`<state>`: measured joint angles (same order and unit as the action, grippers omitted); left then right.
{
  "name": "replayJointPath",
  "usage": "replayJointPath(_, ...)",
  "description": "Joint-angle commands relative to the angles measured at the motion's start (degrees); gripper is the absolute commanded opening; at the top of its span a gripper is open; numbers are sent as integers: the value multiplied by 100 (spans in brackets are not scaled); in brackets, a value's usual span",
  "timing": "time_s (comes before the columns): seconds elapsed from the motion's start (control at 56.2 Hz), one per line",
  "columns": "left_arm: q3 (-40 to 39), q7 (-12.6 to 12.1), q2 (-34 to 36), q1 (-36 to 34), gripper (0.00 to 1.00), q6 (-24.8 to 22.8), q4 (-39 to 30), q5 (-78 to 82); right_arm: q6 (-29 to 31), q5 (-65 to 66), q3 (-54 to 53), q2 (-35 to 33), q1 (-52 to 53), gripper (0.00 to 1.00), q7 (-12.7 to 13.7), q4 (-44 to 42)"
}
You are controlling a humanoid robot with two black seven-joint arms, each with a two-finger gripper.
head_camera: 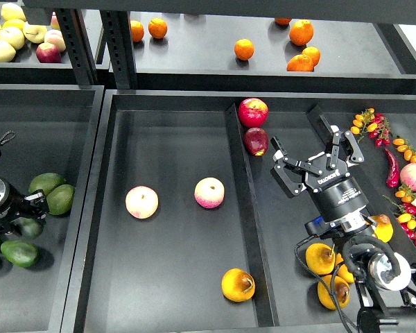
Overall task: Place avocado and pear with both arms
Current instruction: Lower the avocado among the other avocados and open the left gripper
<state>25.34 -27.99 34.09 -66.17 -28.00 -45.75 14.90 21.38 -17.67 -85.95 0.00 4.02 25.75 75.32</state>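
Observation:
My left gripper (26,216) is low at the left edge, over the left tray (76,139). It is shut on a dark green avocado (29,228), held just above the other avocados. A pear (238,284), orange-yellow with a brown spot, lies at the front right of the middle tray (173,125), apart from both grippers. My right gripper (312,158) is open and empty over the right tray, up and to the right of that pear.
Two lighter avocados (53,192) and more (19,252) lie in the left tray. Two peaches (141,202) (209,192) sit mid-tray. Red apples (253,112) lie by the divider. More pears (319,258) lie under my right arm. Oranges (244,48) are on the back shelf.

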Motion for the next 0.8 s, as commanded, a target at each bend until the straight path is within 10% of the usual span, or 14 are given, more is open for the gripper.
replayJointPath(0.0, -20, -1, -16, 34, 36, 0, 83, 4, 24, 0, -1, 0, -7, 100, 0, 0)
replayJointPath(0.783, -214, -1, -666, 377, 37, 0, 1455, -14, 77, -79, -19, 0, 2, 100, 9, 0)
